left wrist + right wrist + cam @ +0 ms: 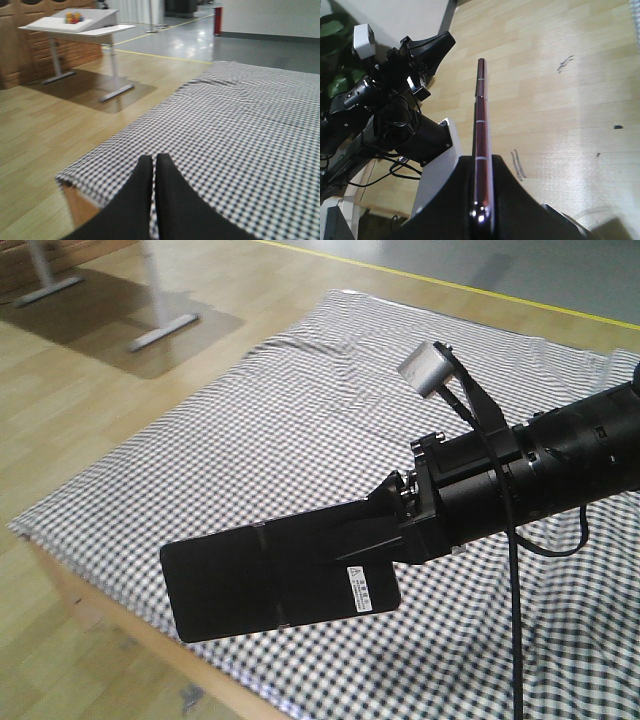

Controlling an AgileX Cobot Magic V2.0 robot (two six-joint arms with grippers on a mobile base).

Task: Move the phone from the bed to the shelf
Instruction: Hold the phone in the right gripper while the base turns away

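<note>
Presently clamping the phone by one end with the right fingers, holding it, sticker face showing, above the bed at its near edge. Hovering over that bed with left fingers pressed together, empty.

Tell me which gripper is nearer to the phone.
Right. The right gripper is clamped on one end of the phone, holding it above the bed. The left gripper is shut and empty, apart from the phone, over the bed's edge.
</note>
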